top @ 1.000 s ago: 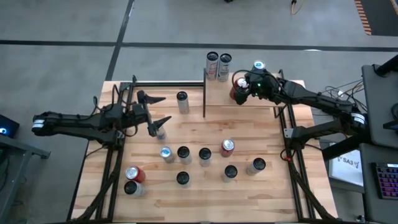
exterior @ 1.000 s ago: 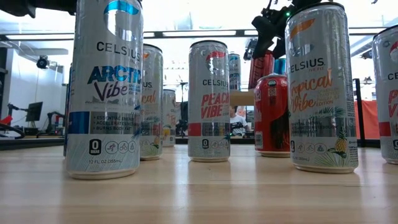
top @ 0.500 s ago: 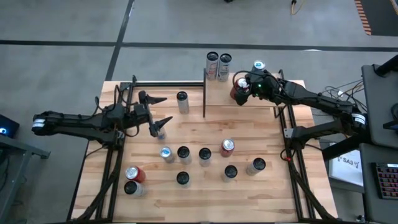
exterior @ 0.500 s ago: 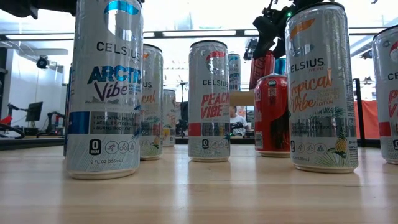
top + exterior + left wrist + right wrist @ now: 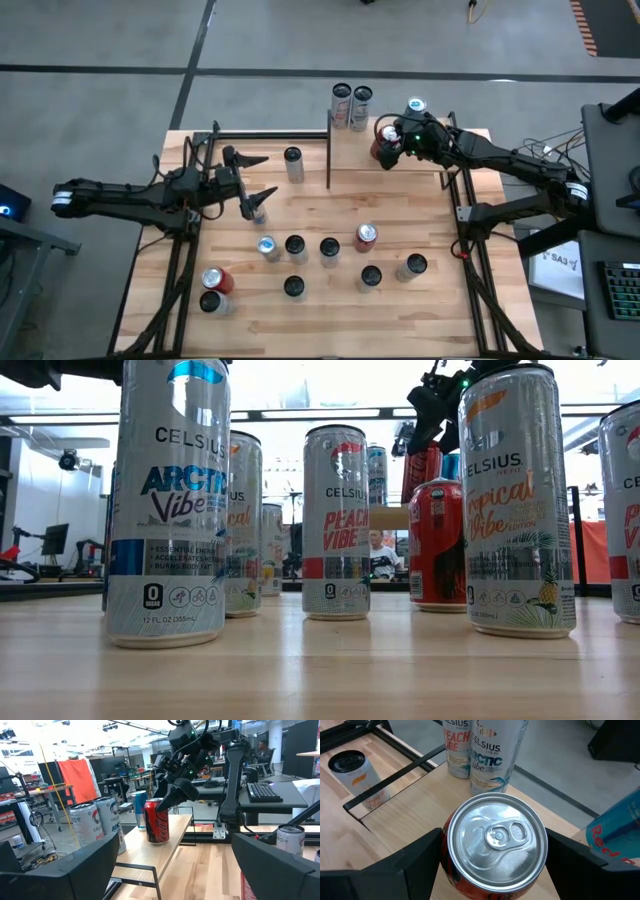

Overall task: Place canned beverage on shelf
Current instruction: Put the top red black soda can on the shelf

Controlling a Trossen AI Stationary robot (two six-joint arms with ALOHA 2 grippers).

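Red aluminium soda can (image 5: pixel 492 849) upright on the small light-wood shelf (image 5: pixel 405 158) at the far side of the bench, flanked by right gripper (image 5: pixel 388 141) fingers closed around it. Beside it on the shelf: two tall silver cans (image 5: pixel 351 104) and a blue can (image 5: pixel 139 810). Risk on release: dragging or tipping the can, knocking its neighbours. Left gripper (image 5: pixel 257 178) parked wide open, well apart.

No visible change. Right gripper (image 5: pixel 386 141) stays around the red can (image 5: pixel 381 146) on the shelf (image 5: pixel 355 150), fingers either side of it. Left gripper (image 5: pixel 258 180) stays spread wide and empty over the table (image 5: pixel 320 300).
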